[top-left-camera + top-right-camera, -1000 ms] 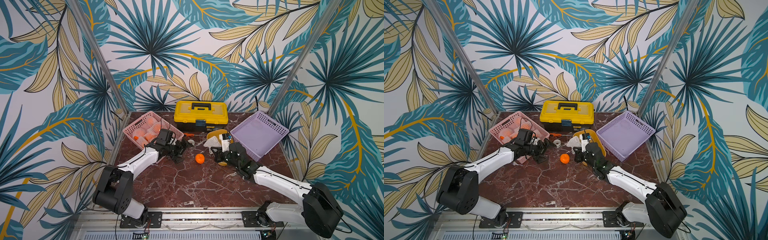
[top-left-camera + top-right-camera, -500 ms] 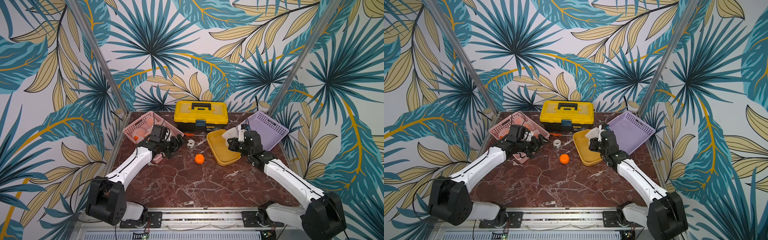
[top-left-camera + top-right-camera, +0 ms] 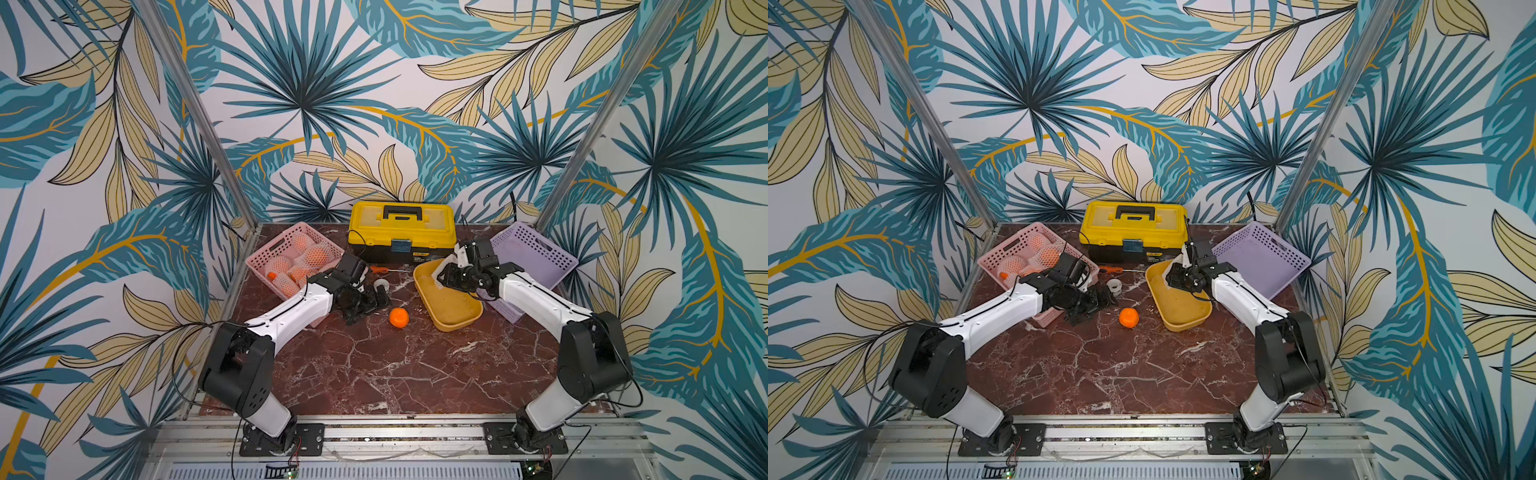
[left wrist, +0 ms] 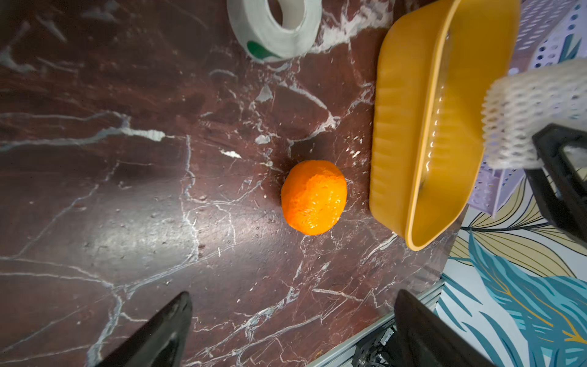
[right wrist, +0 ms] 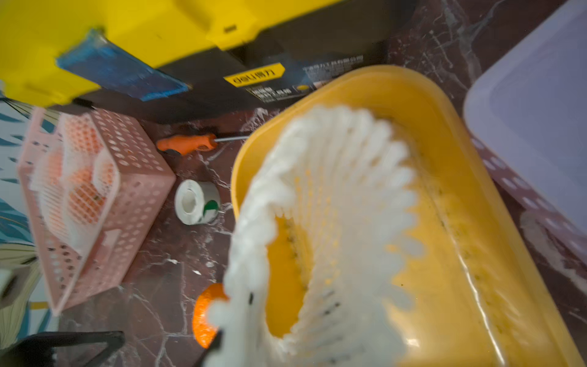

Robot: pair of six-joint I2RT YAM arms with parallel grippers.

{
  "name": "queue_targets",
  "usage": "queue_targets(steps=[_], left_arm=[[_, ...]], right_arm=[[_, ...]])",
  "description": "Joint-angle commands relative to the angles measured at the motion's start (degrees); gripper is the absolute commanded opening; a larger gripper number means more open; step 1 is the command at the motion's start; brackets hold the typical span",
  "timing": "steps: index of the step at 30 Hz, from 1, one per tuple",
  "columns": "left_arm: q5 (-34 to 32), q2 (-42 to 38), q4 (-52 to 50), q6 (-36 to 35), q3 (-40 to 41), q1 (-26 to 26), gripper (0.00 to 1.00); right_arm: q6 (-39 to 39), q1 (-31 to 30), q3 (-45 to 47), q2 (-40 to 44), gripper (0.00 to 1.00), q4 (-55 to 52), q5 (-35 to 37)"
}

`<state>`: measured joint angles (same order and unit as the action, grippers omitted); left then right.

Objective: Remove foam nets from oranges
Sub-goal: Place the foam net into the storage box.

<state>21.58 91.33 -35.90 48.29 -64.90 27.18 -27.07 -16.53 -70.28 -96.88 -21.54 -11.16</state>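
Marble tabletop point(image 3: 374, 374), orange point(image 4: 313, 197) beyond left jaws

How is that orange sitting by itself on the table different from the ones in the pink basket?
The lone orange is bare; the basket oranges wear white foam nets. The lone orange lies on the marble table; the basket oranges sit crowded in the pink basket. Both are small, round and bright orange.

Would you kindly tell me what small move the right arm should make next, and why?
Probably have the right gripper release the foam net into the yellow tray. The net looks empty and hangs over that tray, while the bare orange already lies on the table, so only letting go seems left for this one.
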Motion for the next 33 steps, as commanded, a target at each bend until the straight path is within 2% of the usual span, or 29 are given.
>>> queue_targets(steps=[1,5,8,11,15,19,21,23,30,33], left_arm=[[-2.1,-0.17,-0.99,-1.01,-2.33,0.64,0.99],[-3.73,-1.05,-1.92,-1.64,-2.29,0.81,1.0],[-4.26,-1.02,-2.5,-2.02,-2.5,0.82,1.0],[-5.28,-1.06,-3.03,-2.24,-2.85,0.86,1.0],[-4.75,-0.98,-2.97,-1.99,-3.37,0.87,0.99],[-3.92,-0.73,-2.95,-2.05,-4.04,0.95,0.99],[-2.6,-0.25,-2.75,-1.93,-4.97,0.95,0.99],[-0.44,0.24,-1.8,-1.42,-6.14,0.99,1.0],[-1.43,-0.26,-1.54,-1.52,-8.54,1.21,1.0],[-2.91,-1.76,-1.78,-1.97,-8.83,1.03,0.99]], right_arm=[[0.36,0.36,-2.48,-2.96,0.52,-3.78,0.57],[0.01,0.54,-2.17,-3.03,0.71,-3.15,2.96],[-0.29,0.63,-1.16,-1.53,0.79,-2.37,4.24],[-1.27,0.77,0.02,-0.35,0.85,-1.39,2.49],[-2.73,0.99,0.82,0.82,0.86,-0.01,-3.25],[-5.45,1.03,6.94,5.1,0.84,12.08,-9.34],[-5.27,0.98,6.16,4.57,0.81,9.79,-10.75],[-4.58,1.02,5.7,4.43,0.79,4.95,-11.07],[-4.3,0.46,12.78,14.48,0.75,14.14,-10.84],[-0.07,-4.25,11.57,15.61,0.75,10.67,-7.8]])
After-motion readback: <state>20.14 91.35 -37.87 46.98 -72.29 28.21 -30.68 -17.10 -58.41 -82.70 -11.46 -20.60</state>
